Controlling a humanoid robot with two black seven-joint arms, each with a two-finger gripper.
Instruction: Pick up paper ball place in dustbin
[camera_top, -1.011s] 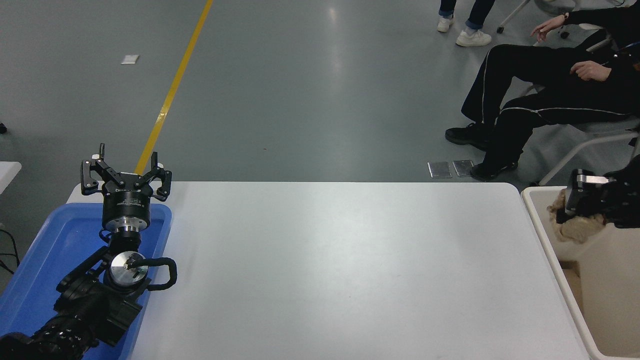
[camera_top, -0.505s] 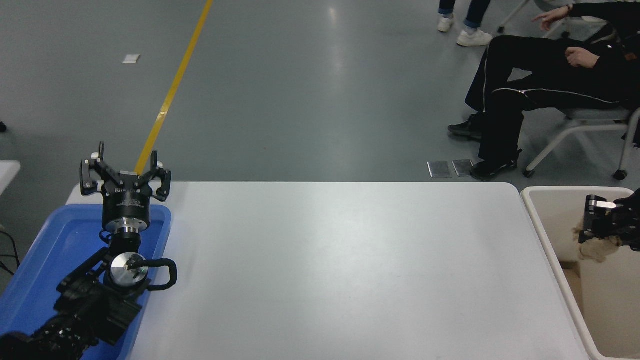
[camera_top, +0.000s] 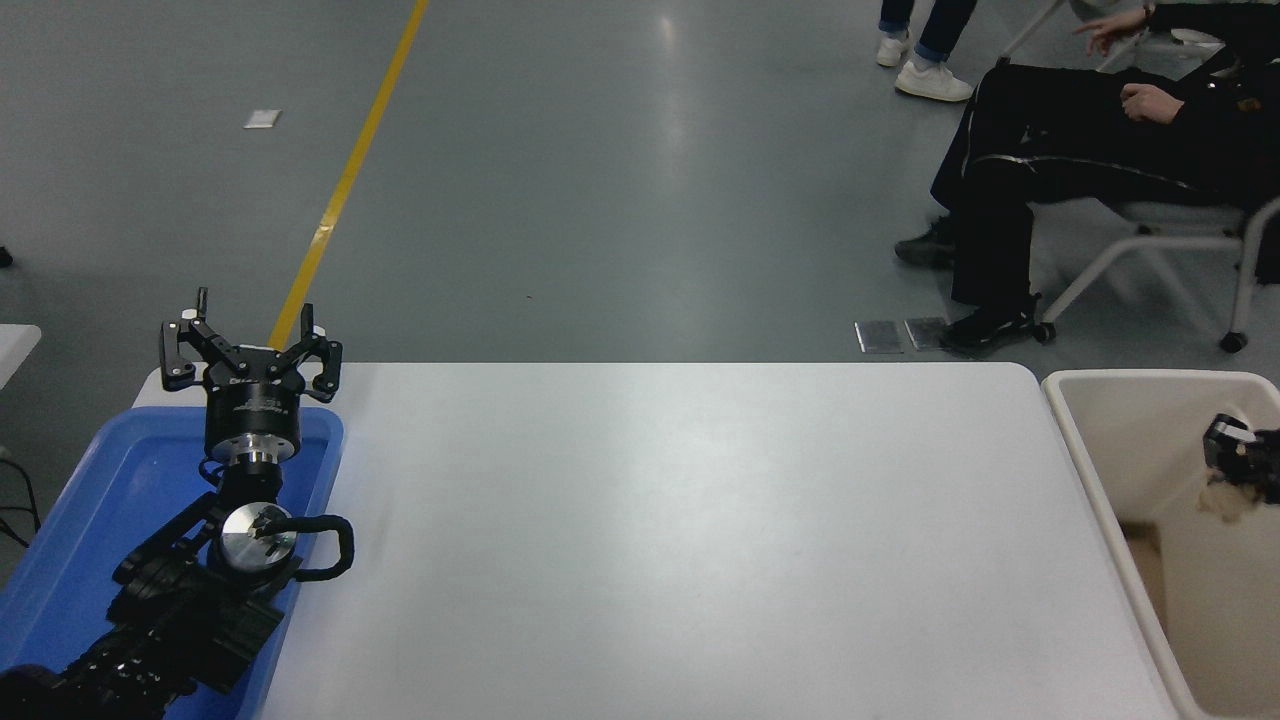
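**Paper ball at the bin's right edge**

No brand or label can be read anywhere — the left gripper's body carries pale print, too small to make out.

The dustbin (camera_top: 1100, 440), cream-beige with a thick rounded rim, stands just beside the right end of the white bench (camera_top: 650, 520). Its walls are smooth and deep, and a darker brownish patch shows low inside along the near-left wall; what that is cannot be told. Over its open mouth, at the picture's right edge, the right gripper (camera_top: 1245, 460) pokes in, mostly cut off, so whether its fingers are apart or together cannot be told. The paper ball (camera_top: 1222, 500) — only a tan crumpled scrap of it shows — sits directly under and against that gripper, above the bin's interior.

On the bench's left end lies a shallow blue tray (camera_top: 90, 500). The left arm is parked over it, and the left gripper (camera_top: 250, 345) points away with its fingers spread apart, holding nothing.

A person sits on a chair beyond the bench, top right.
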